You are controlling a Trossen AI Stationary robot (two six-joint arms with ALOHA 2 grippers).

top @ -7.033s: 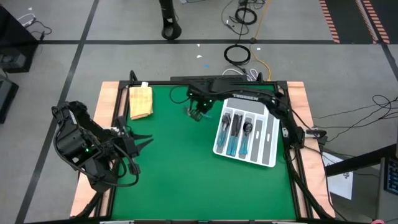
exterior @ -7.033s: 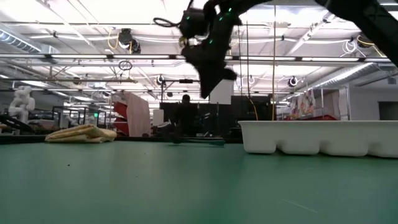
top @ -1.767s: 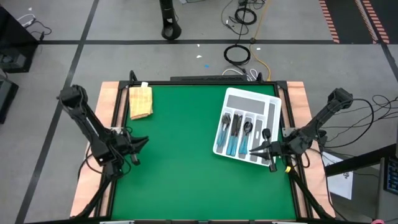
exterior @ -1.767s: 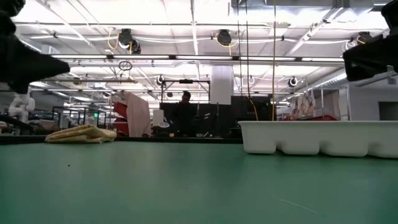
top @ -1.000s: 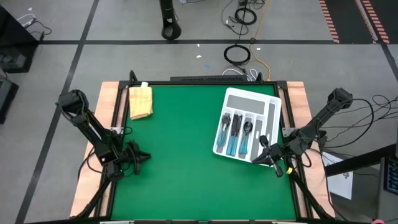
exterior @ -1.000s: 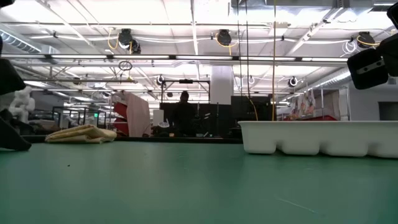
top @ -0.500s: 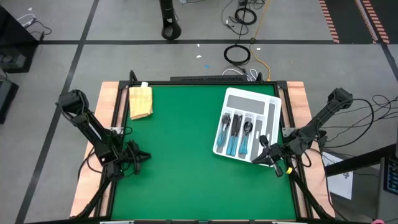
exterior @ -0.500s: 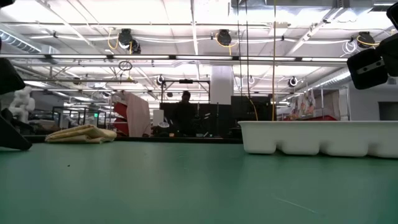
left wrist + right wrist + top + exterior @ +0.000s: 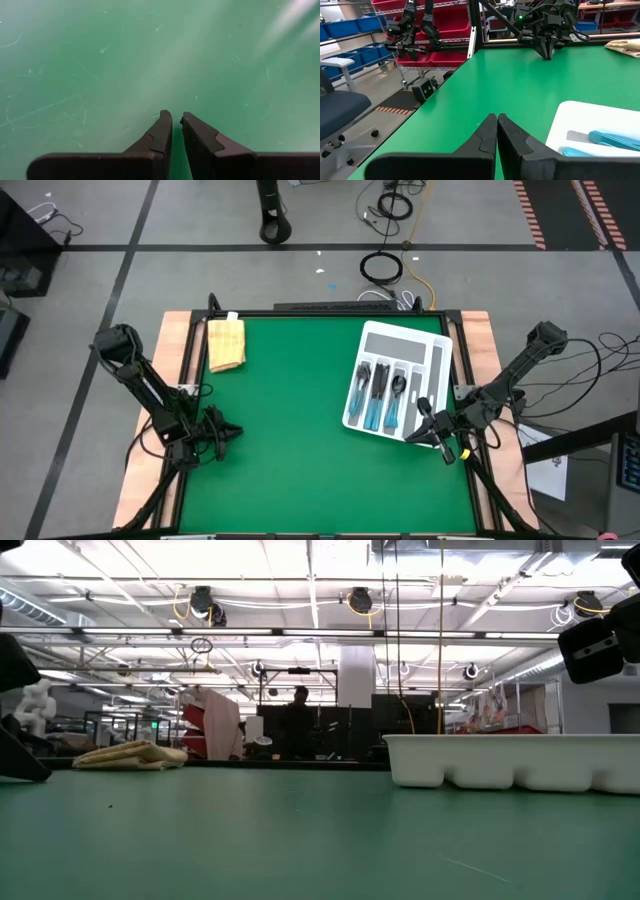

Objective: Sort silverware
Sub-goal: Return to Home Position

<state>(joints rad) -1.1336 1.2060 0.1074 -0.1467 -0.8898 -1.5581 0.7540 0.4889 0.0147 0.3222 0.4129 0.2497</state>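
Note:
The silverware (image 9: 383, 393), with light-blue handles and dark heads, lies sorted in the compartments of a white tray (image 9: 400, 345) on the table's right half. Two of its blue handles (image 9: 615, 138) show in the right wrist view. My right gripper (image 9: 420, 412) is shut and hovers at the tray's near right corner, pointing toward the table's left. My left gripper (image 9: 232, 430) is slightly open and sits low over bare green mat near the table's left edge, far from the tray. In its own wrist view, my left gripper (image 9: 176, 119) has only mat ahead of it.
A tan folded cloth (image 9: 226, 342) lies at the table's far left corner and shows again in the low view as the tan cloth (image 9: 130, 754). The green mat (image 9: 290, 420) between the arms is bare. Wooden table edges (image 9: 175, 360) run along both sides. Room clutter stands beyond the table.

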